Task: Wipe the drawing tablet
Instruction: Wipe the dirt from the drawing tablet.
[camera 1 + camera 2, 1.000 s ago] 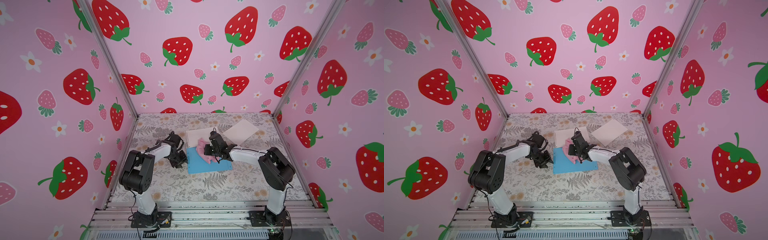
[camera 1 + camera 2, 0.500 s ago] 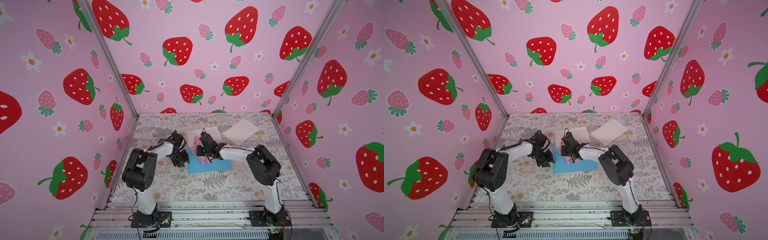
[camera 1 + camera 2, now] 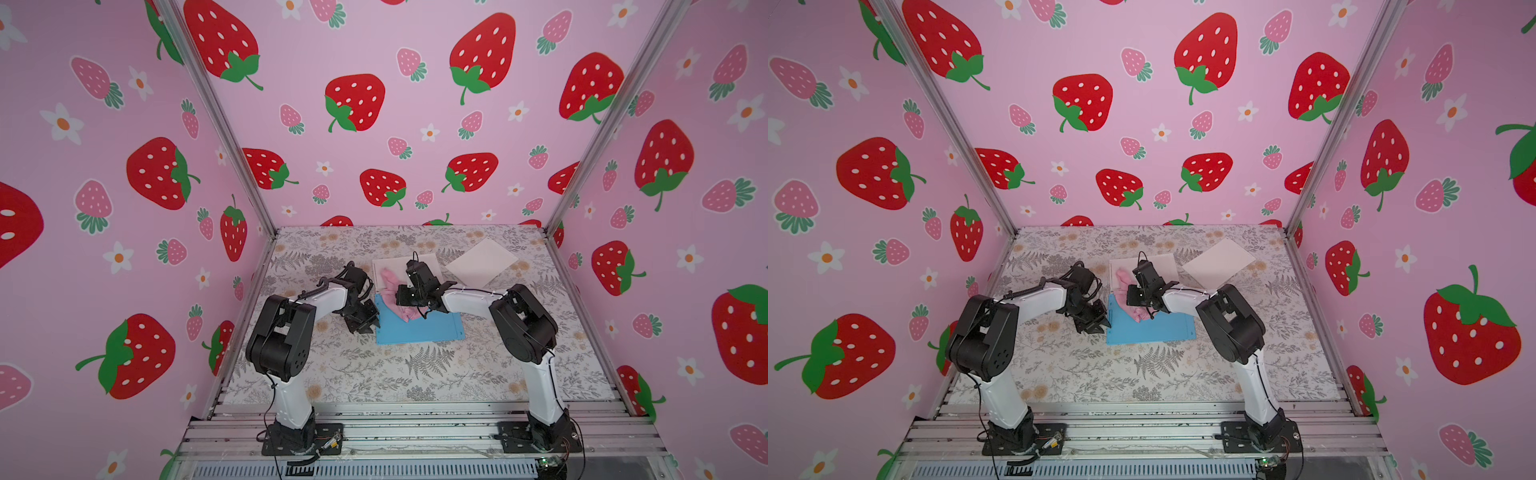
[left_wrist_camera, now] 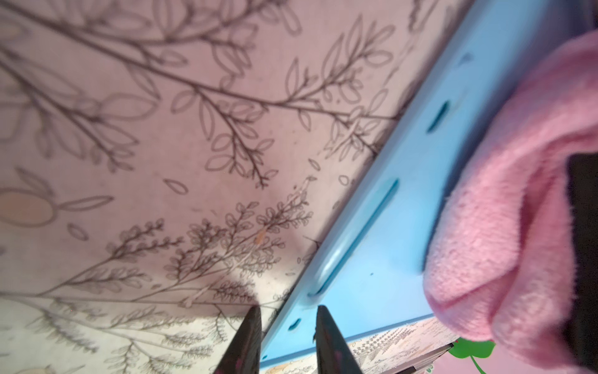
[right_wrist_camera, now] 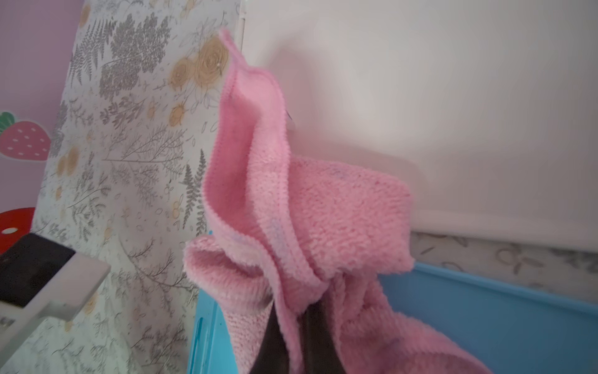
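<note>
Pink cloth point(image 5: 323, 226): soft, light; bunched in clenched right end effector point(image 5: 296, 343). Drawing tablet point(image 3: 419, 328): stiff, probably slippery; edge straddled by released left end effector point(image 4: 288, 311), best pinned there

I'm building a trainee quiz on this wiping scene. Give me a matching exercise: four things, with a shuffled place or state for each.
1 pink cloth
2 drawing tablet
3 left end effector
4 skewed white sheet

A blue, flat on the table
B alone, near the far right corner
C pinched in the right end effector
D jaws astride the tablet's edge

Pairs: 1-C, 2-A, 3-D, 4-B
</note>
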